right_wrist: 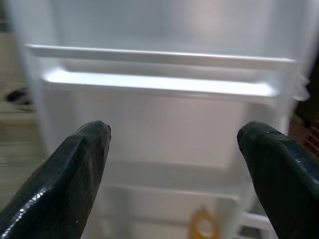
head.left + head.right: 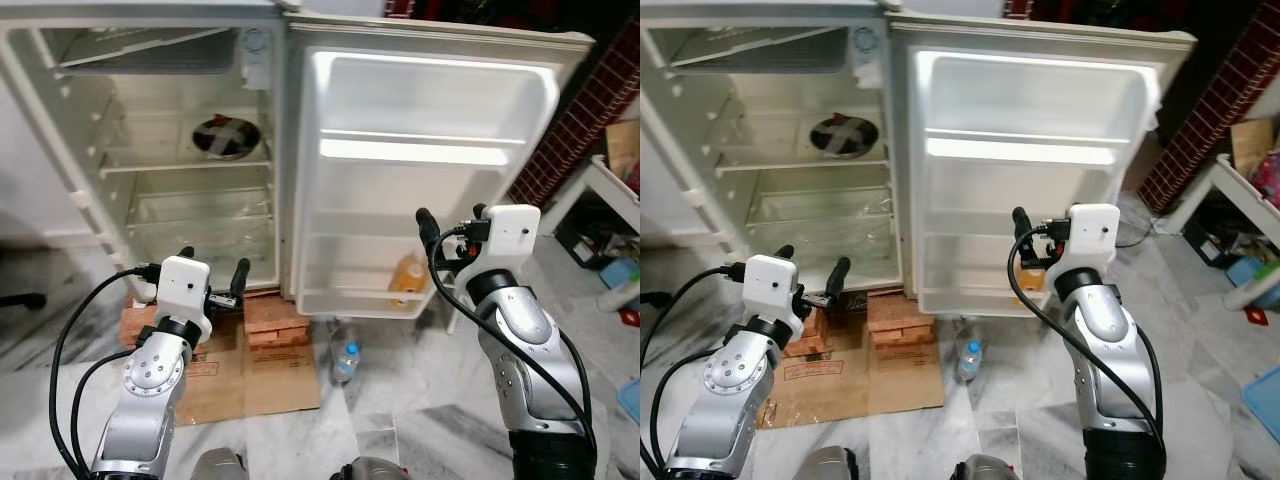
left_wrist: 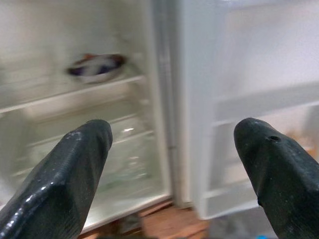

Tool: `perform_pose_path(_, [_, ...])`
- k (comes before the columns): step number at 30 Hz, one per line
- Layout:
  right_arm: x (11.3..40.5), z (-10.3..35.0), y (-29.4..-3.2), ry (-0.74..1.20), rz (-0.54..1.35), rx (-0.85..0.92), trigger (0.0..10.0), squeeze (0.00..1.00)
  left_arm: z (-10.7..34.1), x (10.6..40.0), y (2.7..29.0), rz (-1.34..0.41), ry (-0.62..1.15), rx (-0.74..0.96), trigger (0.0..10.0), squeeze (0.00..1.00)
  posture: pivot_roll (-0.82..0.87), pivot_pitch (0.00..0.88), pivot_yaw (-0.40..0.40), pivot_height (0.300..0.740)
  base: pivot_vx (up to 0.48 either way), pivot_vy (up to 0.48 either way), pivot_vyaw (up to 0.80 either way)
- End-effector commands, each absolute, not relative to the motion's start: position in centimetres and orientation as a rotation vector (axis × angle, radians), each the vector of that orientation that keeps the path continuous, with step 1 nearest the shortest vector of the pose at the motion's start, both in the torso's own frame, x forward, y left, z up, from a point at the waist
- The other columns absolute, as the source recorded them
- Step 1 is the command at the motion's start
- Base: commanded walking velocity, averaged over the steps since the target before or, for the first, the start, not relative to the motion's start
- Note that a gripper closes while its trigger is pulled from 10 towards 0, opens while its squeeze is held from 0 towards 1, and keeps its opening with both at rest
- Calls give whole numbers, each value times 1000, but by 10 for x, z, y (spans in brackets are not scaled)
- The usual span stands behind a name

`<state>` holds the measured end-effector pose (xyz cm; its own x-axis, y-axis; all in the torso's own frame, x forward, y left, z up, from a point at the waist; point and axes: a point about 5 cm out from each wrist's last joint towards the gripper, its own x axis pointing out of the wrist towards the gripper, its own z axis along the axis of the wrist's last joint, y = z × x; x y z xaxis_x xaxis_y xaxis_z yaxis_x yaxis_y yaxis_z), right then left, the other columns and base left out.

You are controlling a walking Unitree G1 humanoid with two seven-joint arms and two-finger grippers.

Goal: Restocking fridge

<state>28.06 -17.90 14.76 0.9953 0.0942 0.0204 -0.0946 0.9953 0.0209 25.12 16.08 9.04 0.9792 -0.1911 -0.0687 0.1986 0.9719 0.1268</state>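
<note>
Fridge (image 2: 180,180) open, orange bottle (image 2: 407,279) already in its bottom door shelf, water bottle (image 2: 344,361) on floor below door; left gripper (image 2: 213,281) and right gripper (image 2: 450,232) both spread, empty: restocking barely begun.

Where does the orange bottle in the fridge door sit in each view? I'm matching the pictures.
Left eye view: orange bottle in the door's bottom shelf, beside the right gripper.
Right eye view: mostly hidden behind that arm; a sliver.
Left wrist view: blurred orange at the right edge.
Right wrist view: low centre.
Shared landmark: door's bottom shelf.
</note>
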Motion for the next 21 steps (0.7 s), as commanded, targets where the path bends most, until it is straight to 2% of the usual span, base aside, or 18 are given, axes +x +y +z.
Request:
perform_pose_path(1, [283, 148, -179, -25, 95, 26, 10000, 0, 92, 250, 161, -197, 53, 134, 10000, 0, 8, 76, -57, 740, 0, -341, 0])
perform_pose_path(5, [283, 148, -179, -24, 99, 25, 10000, 0, 92, 249, 162, -192, 53, 133, 10000, 0, 10, 78, -58, 740, 0, -444, 0])
perform_pose_path(12, [282, 146, -178, -20, 106, 27, 10000, 0, 92, 248, 163, -173, 62, 121, 10000, 0, 13, 80, -59, 740, 0, 0, 0])
perform_pose_path(18, [283, 147, -176, -23, 119, 32, 10000, 0, 93, 251, 175, -97, 55, 104, 10000, 0, 15, 84, -60, 740, 0, 0, 0])
perform_pose_path(21, [283, 146, -175, -23, 127, 34, 10000, 0, 95, 252, 183, -70, 53, 89, 10000, 0, 18, 82, -60, 740, 320, 162, 0])
